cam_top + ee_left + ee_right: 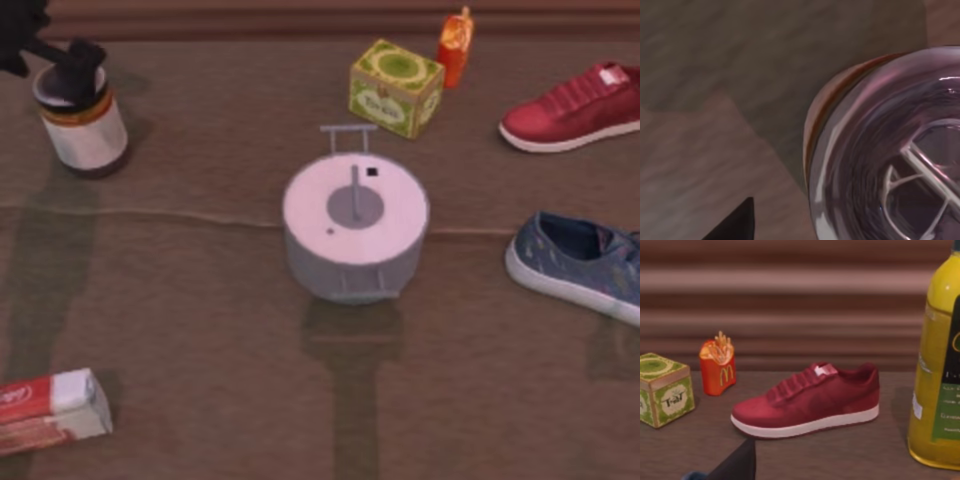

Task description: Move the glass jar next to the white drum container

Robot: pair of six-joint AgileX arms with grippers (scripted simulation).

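Six other things lie about the white drum container (356, 226), which sits mid-table: a green-yellow tea box (396, 87) just behind it, a red fries carton (454, 46) beyond the box, a red sneaker (572, 108) and a blue sneaker (578, 262) off to its right, a red and white carton (50, 411) near the front left corner, and a yellow bottle (936, 365) seen only by the right wrist camera. Nothing stands between the drum and the glass jar (83, 119), which is upright, well apart from the drum at the far left. The left gripper (68, 66) is poised directly over the jar's lid, its arm reaching in from the corner; whether its fingers grip the lid cannot be told. The left wrist view shows the lid (895, 160) very close. The right arm is out of the top view.
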